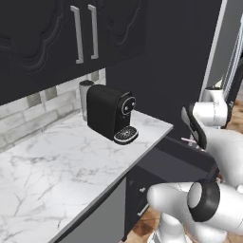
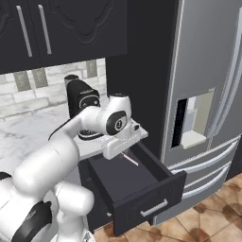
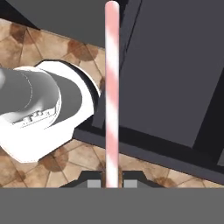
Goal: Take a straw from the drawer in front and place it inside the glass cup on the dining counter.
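My gripper is shut on the straw, a thin pink-and-white striped stick that runs straight up between the fingertips in the hand view. In the right base view the gripper hangs just over the open drawer, with the straw slanting down from it above the dark inside. The drawer is charcoal-black with a slim silver bar handle. From the left base view a short pink end of the straw pokes out below the hand, over the drawer. The glass cup and the dining counter are out of view.
A black coffee machine stands on the marble worktop left of the drawer, below dark upper cabinets. A steel fridge stands close on the drawer's right. Brown tiled floor lies in front.
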You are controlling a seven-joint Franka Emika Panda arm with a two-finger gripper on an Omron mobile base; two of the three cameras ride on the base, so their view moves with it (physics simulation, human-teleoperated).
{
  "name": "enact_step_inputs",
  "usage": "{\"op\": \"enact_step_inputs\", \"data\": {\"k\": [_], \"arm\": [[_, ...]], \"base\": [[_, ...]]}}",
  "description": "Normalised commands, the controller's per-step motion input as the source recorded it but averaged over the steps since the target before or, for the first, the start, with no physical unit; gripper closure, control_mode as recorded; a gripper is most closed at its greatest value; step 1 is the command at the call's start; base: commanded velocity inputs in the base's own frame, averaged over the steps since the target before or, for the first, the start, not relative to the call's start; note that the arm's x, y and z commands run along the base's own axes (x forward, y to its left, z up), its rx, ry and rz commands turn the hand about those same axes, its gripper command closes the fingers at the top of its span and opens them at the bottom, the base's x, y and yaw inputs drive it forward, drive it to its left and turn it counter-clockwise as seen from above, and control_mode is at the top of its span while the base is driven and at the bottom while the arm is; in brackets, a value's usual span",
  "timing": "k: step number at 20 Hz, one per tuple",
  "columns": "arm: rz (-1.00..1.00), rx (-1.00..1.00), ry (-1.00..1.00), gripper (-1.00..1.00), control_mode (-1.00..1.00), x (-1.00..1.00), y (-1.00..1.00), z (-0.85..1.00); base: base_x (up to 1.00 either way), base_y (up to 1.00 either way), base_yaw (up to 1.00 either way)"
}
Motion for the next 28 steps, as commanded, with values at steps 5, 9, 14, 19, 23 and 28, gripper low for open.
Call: {"op": "enact_step_inputs", "data": {"k": [5,9,14,19,23,28], "arm": [[0.00,0.00,-0.02,1.00,-1.00,-0.31,0.23,0.81],[0.00,0.00,-0.03,1.00,-1.00,-0.26,0.13,0.71],[0.00,0.00,-0.04,1.00,-1.00,-0.21,0.00,0.29],[0.00,0.00,-0.03,1.00,-1.00,-0.25,0.00,0.00],[0.00,0.00,0.00,1.00,-1.00,-0.11,0.02,0.00],[0.00,0.00,0.00,1.00,1.00,-0.01,0.05,0.00]], "base": [[0.00,0.00,0.00],[0.00,0.00,0.00],[0.00,0.00,0.00],[0.00,0.00,0.00],[0.00,0.00,0.00],[-0.34,0.08,0.00]]}}
